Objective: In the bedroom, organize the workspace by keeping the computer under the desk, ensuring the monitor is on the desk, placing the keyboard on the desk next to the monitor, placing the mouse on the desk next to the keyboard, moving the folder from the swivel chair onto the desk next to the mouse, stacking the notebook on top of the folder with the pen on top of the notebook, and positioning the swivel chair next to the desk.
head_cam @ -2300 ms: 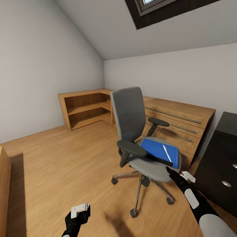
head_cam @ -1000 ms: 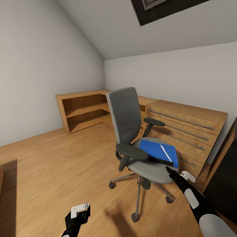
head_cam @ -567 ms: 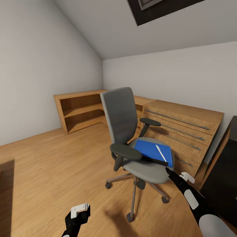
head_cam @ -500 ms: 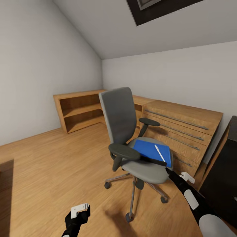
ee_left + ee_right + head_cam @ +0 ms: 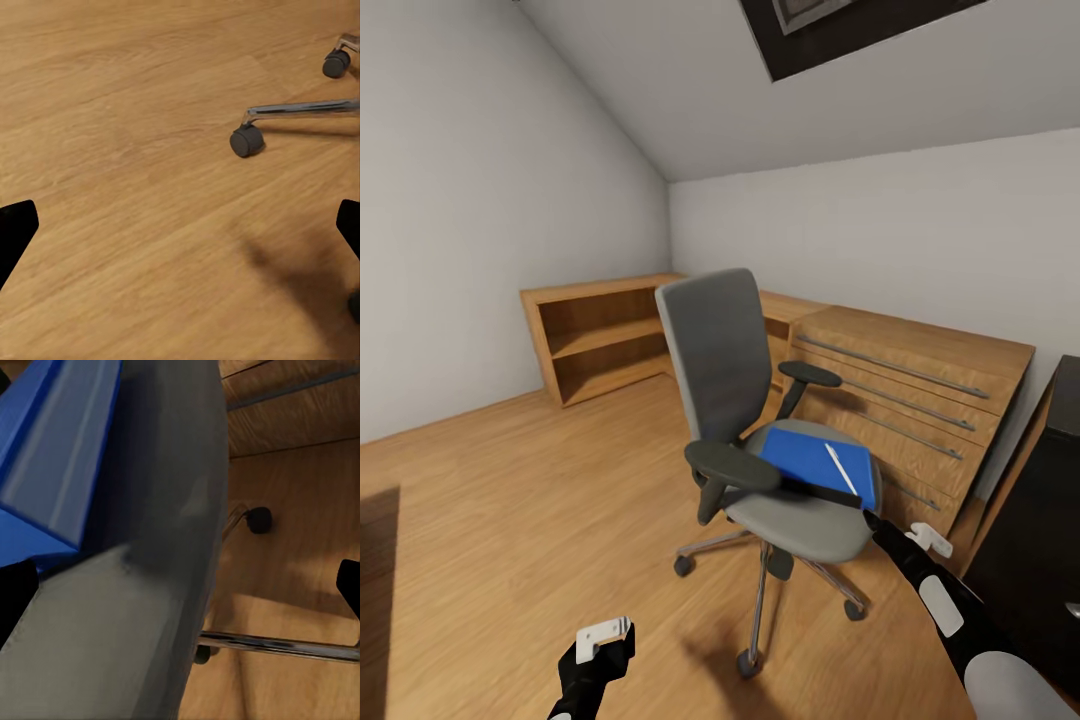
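Head view: swivel chair (image 5: 760,400) shifted left.

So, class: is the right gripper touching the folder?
Cannot tell. In the head view the right gripper ends beside the folder, but no gap or contact shows plainly.

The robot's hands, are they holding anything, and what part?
No. The left gripper hangs open over bare floor. The right gripper is open at the front edge of the chair seat, near the folder, with nothing between its fingers.
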Robot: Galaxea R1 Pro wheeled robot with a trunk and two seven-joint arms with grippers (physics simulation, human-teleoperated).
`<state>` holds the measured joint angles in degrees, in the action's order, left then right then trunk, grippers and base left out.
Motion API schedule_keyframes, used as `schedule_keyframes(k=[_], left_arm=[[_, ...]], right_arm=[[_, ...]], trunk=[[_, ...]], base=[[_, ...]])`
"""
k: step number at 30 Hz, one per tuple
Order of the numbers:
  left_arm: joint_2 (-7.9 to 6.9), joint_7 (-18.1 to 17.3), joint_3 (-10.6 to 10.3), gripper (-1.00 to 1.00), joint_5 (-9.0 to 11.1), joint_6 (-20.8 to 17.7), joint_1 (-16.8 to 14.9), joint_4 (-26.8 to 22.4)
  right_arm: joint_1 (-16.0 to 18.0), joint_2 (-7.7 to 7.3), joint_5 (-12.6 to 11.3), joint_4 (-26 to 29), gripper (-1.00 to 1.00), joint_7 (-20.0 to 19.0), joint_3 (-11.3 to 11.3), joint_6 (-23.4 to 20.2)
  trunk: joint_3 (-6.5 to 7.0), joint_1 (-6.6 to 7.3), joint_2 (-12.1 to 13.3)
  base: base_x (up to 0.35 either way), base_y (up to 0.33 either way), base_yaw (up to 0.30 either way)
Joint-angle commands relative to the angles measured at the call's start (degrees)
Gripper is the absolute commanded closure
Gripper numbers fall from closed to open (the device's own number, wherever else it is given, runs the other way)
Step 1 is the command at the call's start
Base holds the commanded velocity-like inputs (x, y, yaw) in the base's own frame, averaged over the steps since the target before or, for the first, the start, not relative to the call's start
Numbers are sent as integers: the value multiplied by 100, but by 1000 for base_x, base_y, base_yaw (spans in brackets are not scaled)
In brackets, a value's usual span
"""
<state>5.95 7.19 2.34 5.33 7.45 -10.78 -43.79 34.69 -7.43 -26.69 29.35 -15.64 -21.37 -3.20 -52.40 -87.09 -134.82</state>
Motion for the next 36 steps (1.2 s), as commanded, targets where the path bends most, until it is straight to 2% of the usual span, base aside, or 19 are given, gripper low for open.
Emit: schedule_keyframes(k=[1, 3, 15, 30, 36], left_arm=[[3, 0, 3, -100, 56, 20, -3, 2], [3, 1, 3, -100, 56, 20, -3, 2], [3, -6, 3, -100, 56, 20, -3, 11], [3, -7, -5, -100, 56, 20, -3, 67], [3, -22, -5, -100, 56, 24, -1, 104]], right_arm=[[3, 3, -50, 0, -100, -35, -25, -33], [3, 4, -48, 0, -100, -34, -25, -32], [3, 5, -47, 0, -100, -27, -24, -32], [3, 5, -45, 0, -100, -26, -25, -32], [3, 14, -32, -30, -100, -26, -19, 114]], trunk=[[13, 24, 39], [49, 68, 120], [49, 68, 120], [50, 68, 120], [77, 68, 120]], base=[[0, 0, 0], [0, 0, 0], [0, 0, 0], [-253, -147, 0], [-94, -69, -89]])
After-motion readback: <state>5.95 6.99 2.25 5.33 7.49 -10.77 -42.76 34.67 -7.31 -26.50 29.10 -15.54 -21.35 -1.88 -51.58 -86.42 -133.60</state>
